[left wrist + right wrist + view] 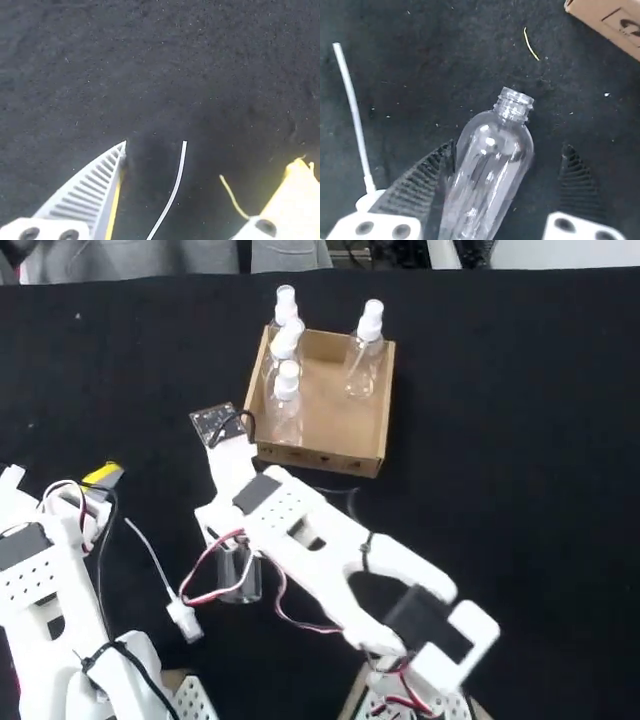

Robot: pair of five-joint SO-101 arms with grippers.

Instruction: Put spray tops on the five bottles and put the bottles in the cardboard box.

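A clear bottle (pixel 487 170) with no cap lies on the black table, its open neck towards the cardboard box (pixel 607 22). My right gripper (pixel 509 146) is open around it: one black finger touches its side, the other stands apart. In the high view the bottle (pixel 240 578) shows under the right arm. A white spray top (pixel 185 617) with its long thin tube (pixel 350 110) lies beside the bottle. My left gripper (pixel 212 151) is open low over the cloth, with the end of the tube (pixel 175 190) between its fingers. Several capped bottles (pixel 287 390) stand in the cardboard box (pixel 375 430).
The black cloth covers the whole table (pixel 520 440). The left arm (pixel 50 580) stands at the near left, the right arm's base (pixel 430 660) at the near middle. A short yellow thread (pixel 531 45) lies near the box corner. Bare cloth stretches right of the box.
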